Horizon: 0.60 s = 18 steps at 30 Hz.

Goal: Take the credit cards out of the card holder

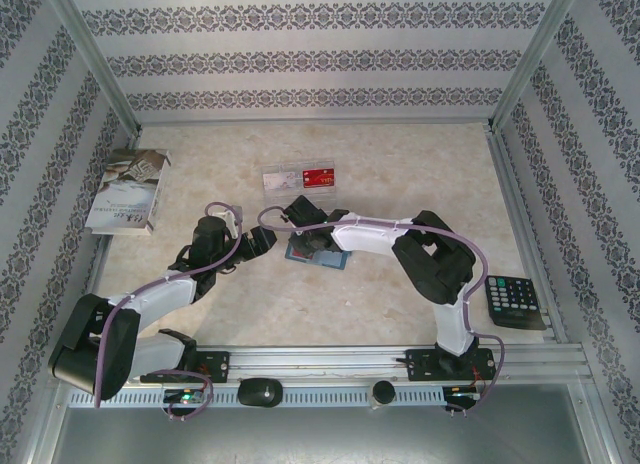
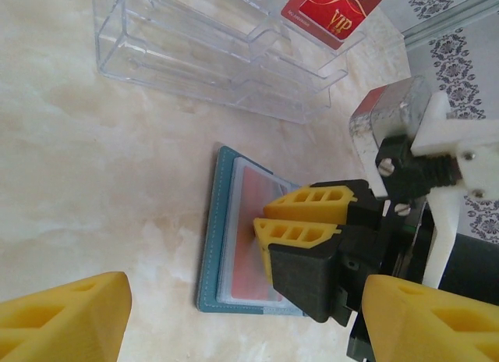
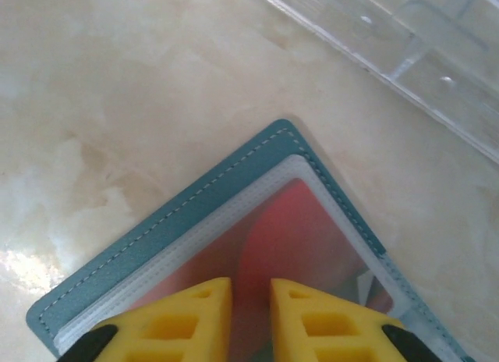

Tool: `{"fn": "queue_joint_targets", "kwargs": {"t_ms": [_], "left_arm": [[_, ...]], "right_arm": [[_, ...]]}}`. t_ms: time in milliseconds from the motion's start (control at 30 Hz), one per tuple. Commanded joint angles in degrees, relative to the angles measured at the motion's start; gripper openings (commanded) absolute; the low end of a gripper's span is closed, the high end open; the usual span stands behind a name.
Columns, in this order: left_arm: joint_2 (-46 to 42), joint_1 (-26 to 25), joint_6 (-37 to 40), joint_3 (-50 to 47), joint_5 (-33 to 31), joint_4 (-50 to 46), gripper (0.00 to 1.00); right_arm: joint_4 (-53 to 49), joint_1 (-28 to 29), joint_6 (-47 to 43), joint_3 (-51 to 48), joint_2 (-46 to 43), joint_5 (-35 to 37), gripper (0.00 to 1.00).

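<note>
Right pincer (image 3: 251, 298), fingers nearly together with no grip discernible, tips over the thin red plastic credit card (image 3: 292, 221) sleeved in the flat teal-blue folding card holder (image 3: 148, 237) on the pale marbled table (image 3: 117, 81); card judged stiff, slick, light, best pinched at an exposed edge

The top camera is hanging high over the table's (image 1: 420, 184) six o'clock edge, looking down toward twelve and taking in the whole surface from afar. The left wrist camera is riding low at the card holder's (image 2: 209, 245) nine o'clock, facing roughly one o'clock past the right gripper (image 2: 261, 219) to the clear tray (image 2: 203, 58). The right wrist camera is peering down from very close. All three are sharing the card holder and clear tray.
</note>
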Motion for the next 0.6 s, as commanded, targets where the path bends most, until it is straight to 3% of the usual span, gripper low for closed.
{"fn": "queue_joint_targets", "kwargs": {"t_ms": [0, 67, 233, 400, 567], "left_arm": [[-1.04, -0.46, 1.57, 1.36, 0.01, -0.81, 0.78], [-1.36, -0.45, 1.67, 1.23, 0.04, -1.03, 0.78], [-1.53, -0.47, 1.5, 1.16, 0.61, -1.17, 0.78], [-2.4, -0.42, 1.11, 0.86, 0.72, -1.64, 0.78], [-4.24, -0.45, 0.74, -0.24, -0.35, -1.87, 0.78]], "right_arm": [[-3.45, 0.17, -0.7, -0.95, 3.23, -1.82, 0.06], [-3.07, 0.0, -0.36, -1.05, 3.15, -2.8, 0.0], [0.77, -0.19, -1.36, -2.73, 1.17, -10.03, 0.0], [-0.03, -0.01, -2.64, -1.85, 0.91, -27.61, 0.0], [6.44, -0.02, 1.61, -8.09, -4.63, -32.39, 0.0]]}}
